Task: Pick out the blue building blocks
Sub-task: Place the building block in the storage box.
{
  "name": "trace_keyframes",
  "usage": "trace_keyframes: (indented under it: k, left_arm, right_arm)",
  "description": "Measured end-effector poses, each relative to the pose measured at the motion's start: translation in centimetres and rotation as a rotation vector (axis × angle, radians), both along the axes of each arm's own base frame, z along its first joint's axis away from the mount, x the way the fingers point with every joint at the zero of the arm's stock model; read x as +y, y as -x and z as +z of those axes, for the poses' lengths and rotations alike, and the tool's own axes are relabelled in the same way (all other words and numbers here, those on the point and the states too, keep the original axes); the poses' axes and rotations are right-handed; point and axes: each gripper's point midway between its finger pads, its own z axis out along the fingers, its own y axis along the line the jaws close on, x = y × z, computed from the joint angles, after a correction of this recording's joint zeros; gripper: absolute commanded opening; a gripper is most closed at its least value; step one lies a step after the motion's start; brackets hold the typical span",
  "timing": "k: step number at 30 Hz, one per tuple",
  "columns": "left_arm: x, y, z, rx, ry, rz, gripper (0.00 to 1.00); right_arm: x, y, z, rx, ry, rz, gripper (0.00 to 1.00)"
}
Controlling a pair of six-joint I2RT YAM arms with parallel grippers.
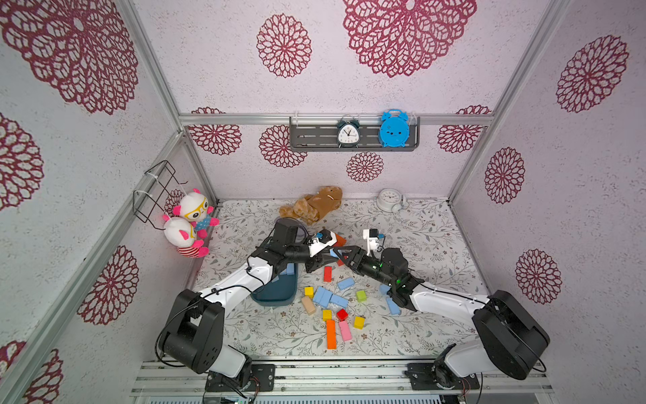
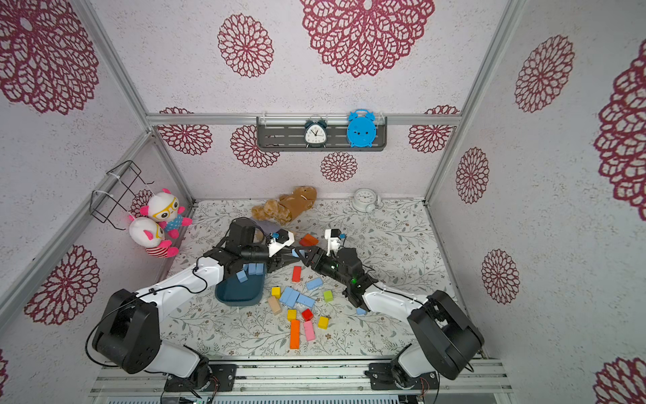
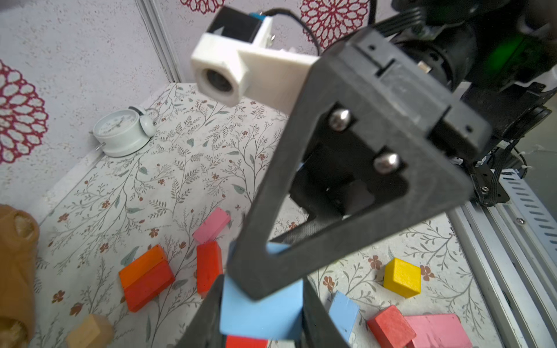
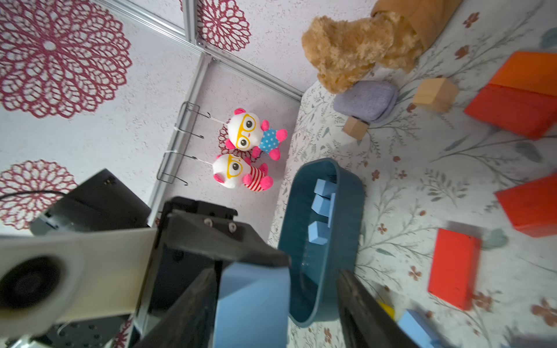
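Note:
A blue building block hangs above the table's middle where my two grippers meet. My left gripper is shut on it, both fingers against its sides. My right gripper is open: the block lies against one finger, with a wide gap to the other. In a top view the grippers meet tip to tip, left and right. Several blue blocks lie loose on the table. More blue blocks lie in the dark teal tray, which the left arm partly hides in both top views.
Red, orange, pink, yellow, green and tan blocks lie among the blue ones. A brown plush and a white clock lie at the back; two plush dolls hang on the left wall.

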Motion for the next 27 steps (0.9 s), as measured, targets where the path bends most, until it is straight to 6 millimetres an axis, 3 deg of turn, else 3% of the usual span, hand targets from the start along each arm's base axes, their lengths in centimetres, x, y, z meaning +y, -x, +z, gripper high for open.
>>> trace_keyframes:
  k: [6,11,16,22,27]
  left_arm:
    - [5.1,-2.1,-1.2,0.023,-0.149,0.089,0.27]
    - [10.6,-1.5,-5.5,0.047,-0.453,0.14,0.27]
    - [14.6,-0.2,-9.5,0.099,-0.722,0.146,0.28]
    - [16.7,0.3,-12.8,0.183,-0.867,0.151,0.31]
    - [17.4,0.7,-14.0,0.239,-0.919,0.139,0.44]
  right_arm:
    - [-4.3,-0.1,-0.2,-0.021,0.175,-0.118,0.71]
    - [-6.5,0.7,-1.1,-0.034,0.276,-0.161,0.71]
    - [-7.7,1.8,-4.9,0.024,0.375,-0.155,0.71]
    - [-8.2,2.5,-6.8,0.06,0.421,-0.143,0.71]
    - [-8.2,2.5,-6.8,0.059,0.421,-0.142,0.72]
